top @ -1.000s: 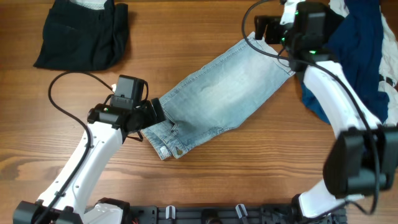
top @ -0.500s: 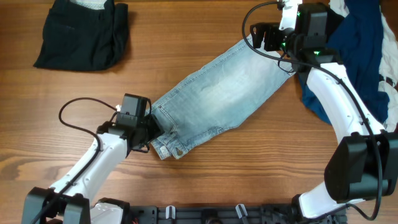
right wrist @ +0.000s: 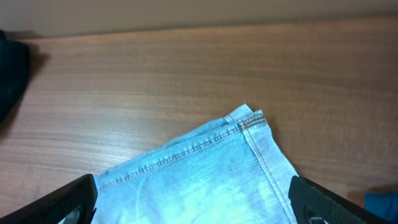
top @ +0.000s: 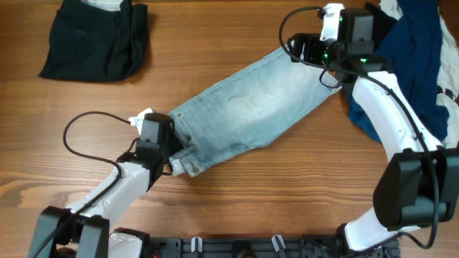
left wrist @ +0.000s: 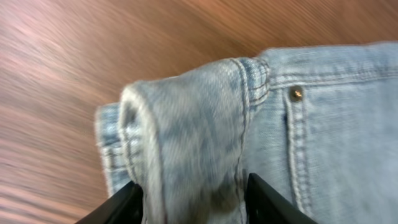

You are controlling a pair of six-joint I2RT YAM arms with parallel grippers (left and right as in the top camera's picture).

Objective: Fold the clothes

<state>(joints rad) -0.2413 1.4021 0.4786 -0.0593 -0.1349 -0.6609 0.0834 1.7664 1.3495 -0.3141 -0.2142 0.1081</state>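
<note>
L arm low, L gripper (top: 175,145) pinching bunched waist of denim shorts (top: 247,107). R arm stretched to hem, R gripper (top: 295,49) fingers wide. Rivet (left wrist: 296,94) shows on L wrist cam.

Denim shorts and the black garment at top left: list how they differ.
The denim shorts are pale blue; the black garment is dark. The denim shorts lie stretched diagonally; the black garment is compactly bundled. The left gripper pinches the denim shorts; nothing touches the black garment. Both rest on the wooden table.
</note>
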